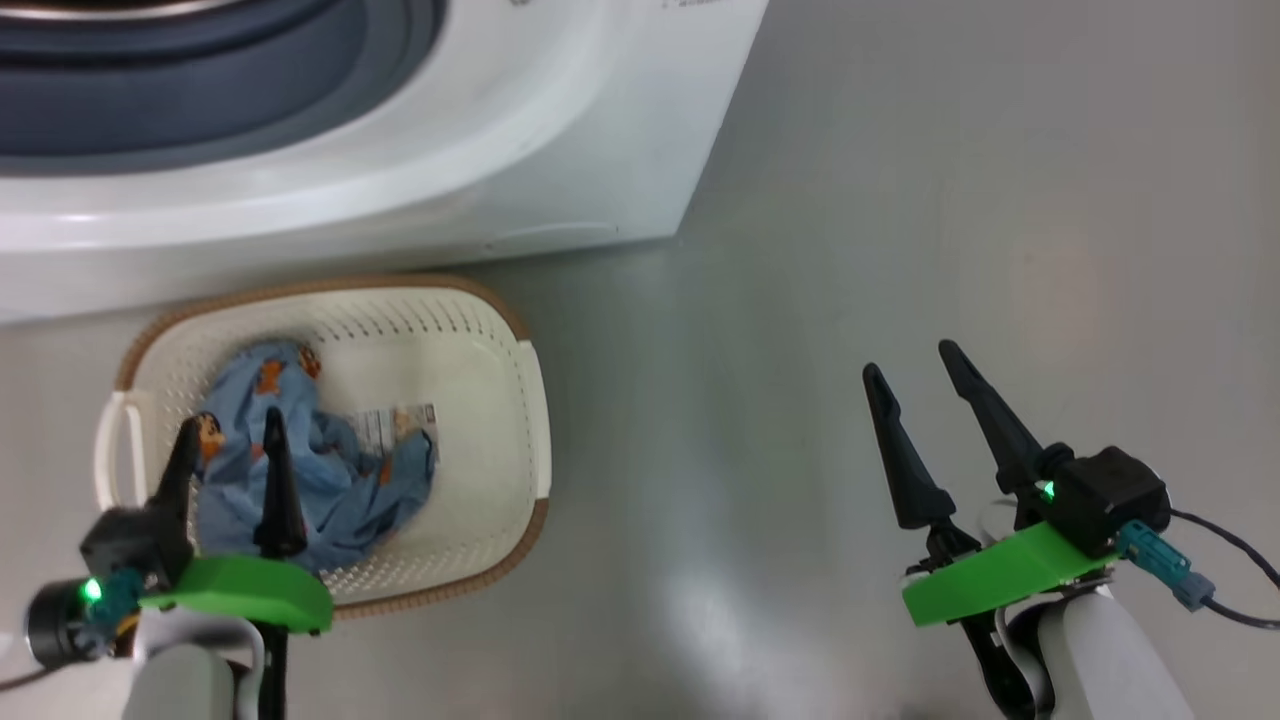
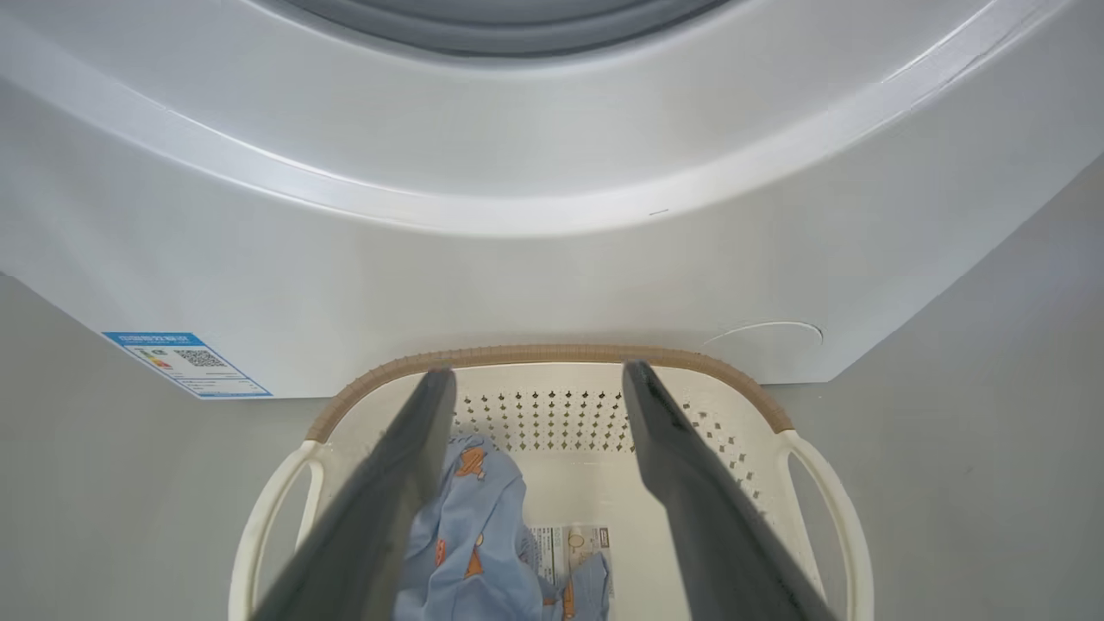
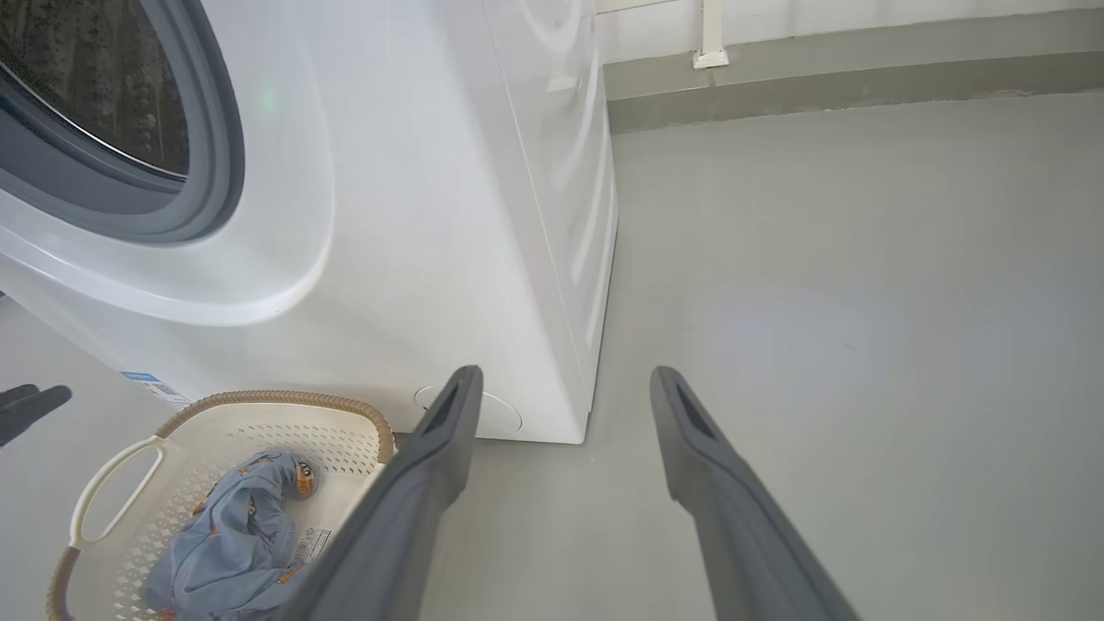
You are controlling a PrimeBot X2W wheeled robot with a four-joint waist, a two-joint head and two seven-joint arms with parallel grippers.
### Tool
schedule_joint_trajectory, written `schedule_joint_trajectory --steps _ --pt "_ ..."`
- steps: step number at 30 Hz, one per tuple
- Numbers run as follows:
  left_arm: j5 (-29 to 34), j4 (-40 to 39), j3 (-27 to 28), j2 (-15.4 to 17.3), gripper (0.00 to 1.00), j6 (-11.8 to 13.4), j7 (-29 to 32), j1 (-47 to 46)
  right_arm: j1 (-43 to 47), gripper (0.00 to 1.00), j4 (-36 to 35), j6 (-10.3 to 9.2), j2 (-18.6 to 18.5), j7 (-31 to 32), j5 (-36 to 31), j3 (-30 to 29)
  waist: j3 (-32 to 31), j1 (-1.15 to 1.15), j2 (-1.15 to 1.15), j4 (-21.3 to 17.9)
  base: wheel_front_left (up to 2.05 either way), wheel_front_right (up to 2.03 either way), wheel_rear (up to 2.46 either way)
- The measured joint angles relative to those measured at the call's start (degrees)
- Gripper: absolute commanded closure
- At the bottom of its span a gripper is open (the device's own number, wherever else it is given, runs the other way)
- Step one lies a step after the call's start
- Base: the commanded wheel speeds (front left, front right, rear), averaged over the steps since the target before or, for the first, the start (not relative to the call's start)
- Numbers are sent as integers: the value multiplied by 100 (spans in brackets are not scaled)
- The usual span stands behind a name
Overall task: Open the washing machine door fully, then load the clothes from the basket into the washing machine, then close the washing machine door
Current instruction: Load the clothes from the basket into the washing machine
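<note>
Head view: left end effector, spread, hangs with the clothes just beneath, in the basket. Loading step, apparently; next, lower and pinch.

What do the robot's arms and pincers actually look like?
The left gripper and right gripper each have two long, pointed black fingers fixed to a bright green bracket, with a black block carrying a small green light. The forearms are pale grey-white. By the right one, a teal plug leads to thin dark cables.
</note>
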Motion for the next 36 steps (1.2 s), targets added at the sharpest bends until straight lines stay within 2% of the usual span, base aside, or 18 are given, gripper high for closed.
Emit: schedule_joint_trajectory --steps 9,14,18,27,34,36 --pt "89 1018 177 207 0 -47 -1 -938 -255 0 -104 0 2 0 0 34 834 0 0 -98 0 0 0" --pt "89 1916 196 336 0 -47 25 -1407 -298 0 -168 0 4 0 0 35 1223 0 0 -171 0 0 0" --pt "81 2448 235 511 0 -47 35 -1847 -452 0 -226 0 10 0 18 34 1485 0 0 -251 0 0 0" --pt "-14 3395 271 616 0 -30 244 -2564 -466 0 -292 0 24 0 25 7 1933 0 0 -411 0 0 0" --pt "-13 3980 285 879 0 304 543 -3117 -486 0 -379 0 31 0 29 -7 2231 0 0 -477 0 0 0" --pt "-7 4088 277 942 0 324 598 -3218 -496 0 -403 0 32 0 64 -5 2298 0 0 -498 0 0 0"
